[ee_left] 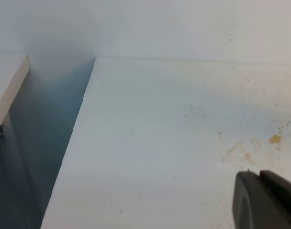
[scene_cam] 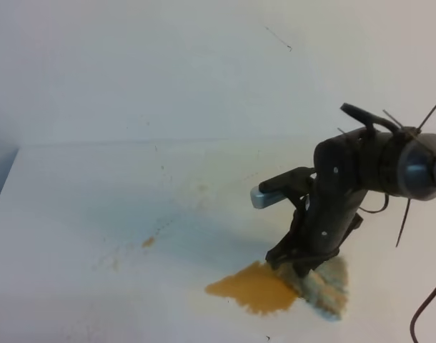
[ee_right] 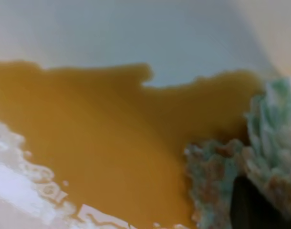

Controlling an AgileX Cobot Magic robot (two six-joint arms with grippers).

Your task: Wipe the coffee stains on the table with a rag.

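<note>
The coffee stains (scene_cam: 254, 287) form an amber-brown blotch on the white table (scene_cam: 96, 200), near its front edge. The rag (scene_cam: 331, 287), tan with blue-green streaks, lies against the blotch's right side. My right gripper (scene_cam: 298, 266) points down, its fingers pressed together into the rag's left end. In the right wrist view the coffee stains (ee_right: 112, 133) fill the middle. The rag (ee_right: 272, 138) bunches up at the lower right around a dark finger (ee_right: 245, 205). Only a dark corner of my left gripper (ee_left: 265, 200) shows, above bare table (ee_left: 160, 143), and its jaws are hidden.
A small brown spot (scene_cam: 148, 242) and faint dried smears lie left of the blotch; the same spot (ee_left: 275, 139) shows in the left wrist view. The table's left edge (ee_left: 83, 119) drops into a dark gap. A white wall (scene_cam: 168, 64) stands behind.
</note>
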